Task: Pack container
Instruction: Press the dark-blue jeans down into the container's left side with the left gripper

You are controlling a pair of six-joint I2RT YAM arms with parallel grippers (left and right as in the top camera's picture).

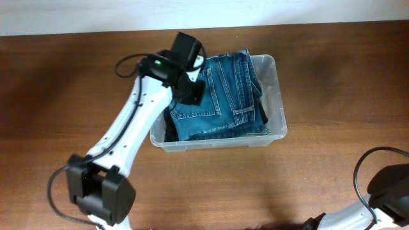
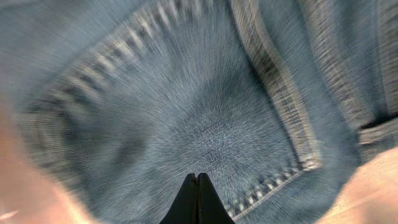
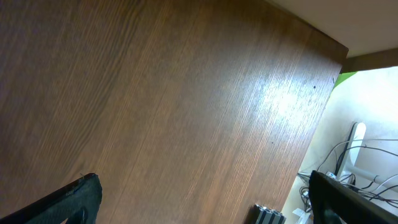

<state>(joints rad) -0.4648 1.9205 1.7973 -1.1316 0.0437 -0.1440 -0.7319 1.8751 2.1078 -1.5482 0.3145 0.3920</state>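
Observation:
The clear plastic container stands at the middle back of the table. Folded blue jeans fill it, with dark cloth under them at the left and right. My left gripper is over the jeans at the container's left side. In the left wrist view its fingers are shut together, empty, above the blurred denim near a stitched pocket. My right gripper is open and empty above bare wood; its arm shows at the bottom right corner of the overhead view.
The brown wooden table runs around the container. The right wrist view shows the table's edge, cables and a metal rail beyond it. The left arm's base sits at the front left.

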